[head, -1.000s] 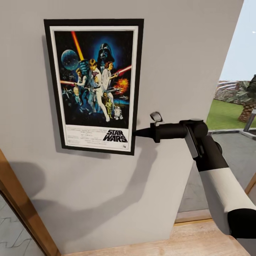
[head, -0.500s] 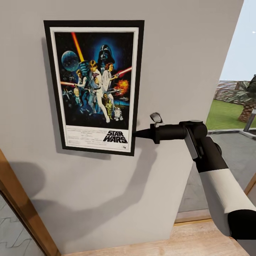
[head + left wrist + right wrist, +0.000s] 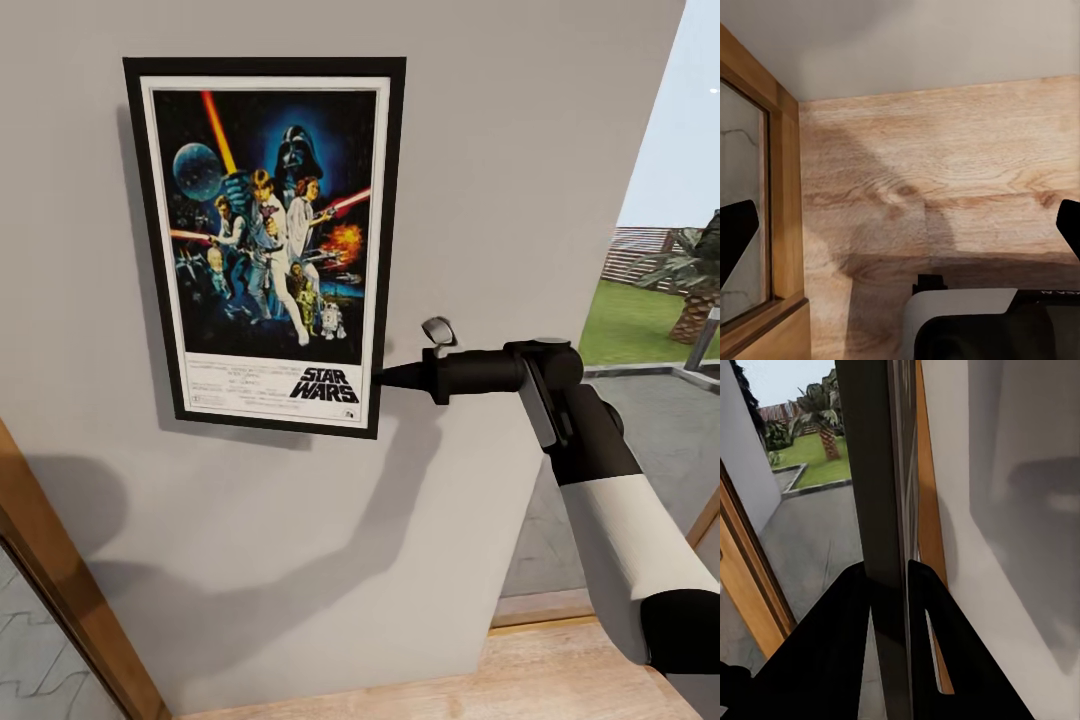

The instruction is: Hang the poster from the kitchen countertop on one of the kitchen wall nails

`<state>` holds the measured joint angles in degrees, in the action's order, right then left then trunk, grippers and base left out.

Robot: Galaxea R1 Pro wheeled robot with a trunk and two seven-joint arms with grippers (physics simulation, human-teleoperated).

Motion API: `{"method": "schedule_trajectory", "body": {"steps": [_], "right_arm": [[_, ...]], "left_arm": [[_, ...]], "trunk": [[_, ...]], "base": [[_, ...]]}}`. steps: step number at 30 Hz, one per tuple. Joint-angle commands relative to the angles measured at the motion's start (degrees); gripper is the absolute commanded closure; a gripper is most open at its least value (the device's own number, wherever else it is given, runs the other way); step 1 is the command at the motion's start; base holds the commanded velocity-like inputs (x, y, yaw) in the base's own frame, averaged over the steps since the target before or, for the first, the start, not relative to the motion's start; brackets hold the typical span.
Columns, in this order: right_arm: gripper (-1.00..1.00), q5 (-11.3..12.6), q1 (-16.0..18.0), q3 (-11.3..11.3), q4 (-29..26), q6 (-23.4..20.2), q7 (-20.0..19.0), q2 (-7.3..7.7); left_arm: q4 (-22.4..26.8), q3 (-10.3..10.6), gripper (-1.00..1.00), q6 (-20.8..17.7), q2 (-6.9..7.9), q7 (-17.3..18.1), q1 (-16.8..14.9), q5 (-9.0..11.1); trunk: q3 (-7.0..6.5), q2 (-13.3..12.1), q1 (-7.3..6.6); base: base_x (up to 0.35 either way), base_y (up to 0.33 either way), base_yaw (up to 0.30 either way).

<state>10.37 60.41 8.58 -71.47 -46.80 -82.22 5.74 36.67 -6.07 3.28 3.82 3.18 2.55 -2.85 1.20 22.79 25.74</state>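
Hanging upright against the light-grey wall (image 3: 520, 180), the poster (image 3: 268, 245) shows in the head view a thin black frame, a white inner border and dark blue artwork with figures above a black "STAR WARS" title. The right gripper (image 3: 385, 376) reaches in from the side and pinches the frame's lower right edge. A doorway beside the wall gives onto grass and a palm tree (image 3: 695, 290).

From the right wrist, the poster (image 3: 881, 480) appears edge-on as a grey slab, with both dark fingers (image 3: 840, 645) closed against it.

The left wrist view shows the wooden floor (image 3: 945, 180) and a wood-framed door (image 3: 765, 195); the left gripper's fingertips (image 3: 735, 232) stand wide apart at the picture's edges, holding nothing.
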Motion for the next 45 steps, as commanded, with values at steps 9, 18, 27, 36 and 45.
{"method": "schedule_trajectory", "body": {"steps": [9, 18, 27, 36, 45], "right_arm": [[1.0, 0.4, 0.1, 0.1, 0.0, -0.8, 0.0, -0.01], [1.0, 0.4, 0.1, 0.1, 0.1, -0.9, 0.1, -0.03], [1.0, 0.4, 0.1, 0.1, 0.1, -0.9, 0.1, -0.03], [1.0, 0.4, 0.1, 0.1, 0.2, -0.9, 0.2, -0.03], [1.0, 0.4, -0.1, -1.3, -2.1, -2.7, 0.8, 0.15]], "left_arm": [[0.1, -0.3, -1.0, 0.1, -0.04, 0.3, 0.0, -0.3], [0.1, -0.3, -1.0, 0.1, -0.04, 0.3, 0.0, -0.3], [0.1, -0.3, -1.0, 0.1, -0.04, 0.3, 0.0, -0.3], [0.1, -0.3, -1.0, 0.1, -0.04, 0.3, 0.0, -0.3], [0.3, -0.8, -1.0, 0.3, -0.52, 0.2, 0.0, -0.3]], "trunk": [[0.12, 0.1, 0.04], [0.12, 0.1, 0.04], [0.12, 0.1, 0.04], [0.12, 0.1, 0.04], [0.12, 0.1, 0.04]], "base": [[0.0, 0.0, 0.0], [0.0, 0.0, 0.0], [0.13, 0.0, 0.0], [0.013, 0.0, 0.0], [0.0, 0.0, 0.0]]}}
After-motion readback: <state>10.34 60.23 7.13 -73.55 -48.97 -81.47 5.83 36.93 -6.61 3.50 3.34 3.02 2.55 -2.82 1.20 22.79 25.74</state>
